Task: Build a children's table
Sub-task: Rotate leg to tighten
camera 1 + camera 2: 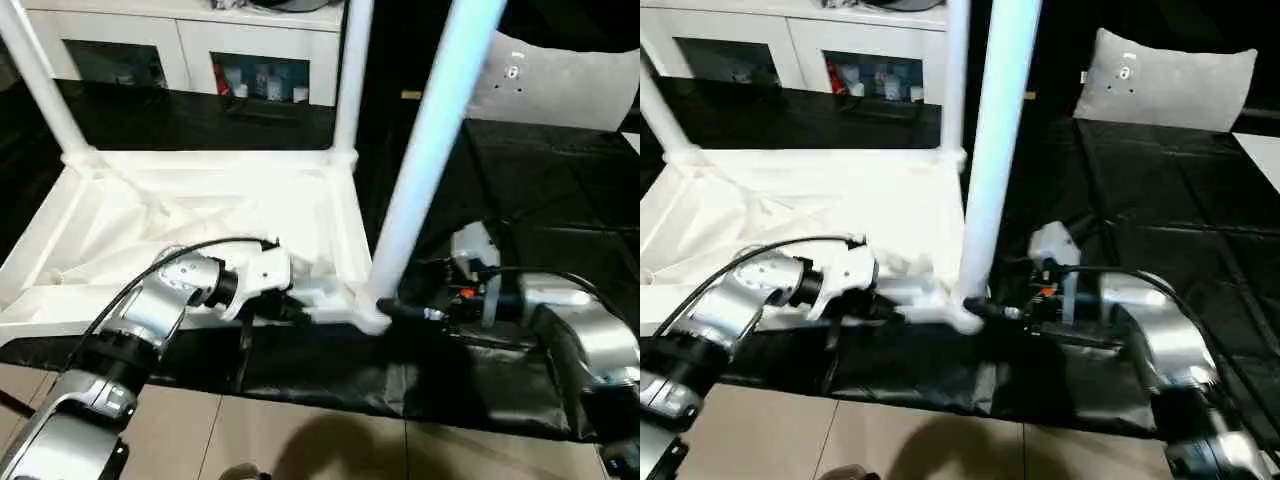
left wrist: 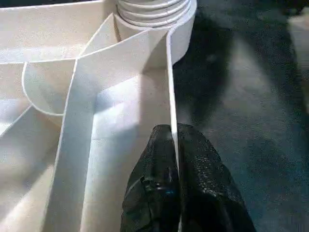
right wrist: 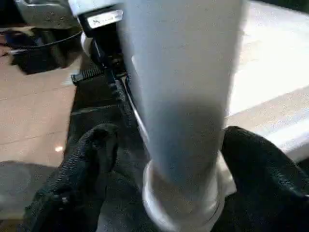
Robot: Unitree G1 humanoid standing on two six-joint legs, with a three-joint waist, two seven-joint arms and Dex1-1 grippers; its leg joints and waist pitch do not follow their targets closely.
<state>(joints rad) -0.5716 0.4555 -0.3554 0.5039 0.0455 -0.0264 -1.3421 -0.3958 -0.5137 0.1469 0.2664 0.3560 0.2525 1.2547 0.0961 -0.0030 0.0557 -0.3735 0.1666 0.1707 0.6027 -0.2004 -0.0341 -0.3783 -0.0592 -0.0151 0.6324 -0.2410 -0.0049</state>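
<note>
L gripper [image 2: 175, 159] pinching tabletop [image 1: 200, 225] rim; 3 legs [image 1: 430, 150] upright.

no readable text anywhere, small dark mark on the grey cushion [image 1: 1165, 88] too small to make out

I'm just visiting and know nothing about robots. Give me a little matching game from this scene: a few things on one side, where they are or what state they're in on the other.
1. left end effector
2. right end effector
3. pillow
4. cabinet

a. around the near leg's base
b. behind the upturned table
c. pinching the table's thin rim
d. lying on black cloth

Pairs: 1-c, 2-a, 3-d, 4-b
</note>
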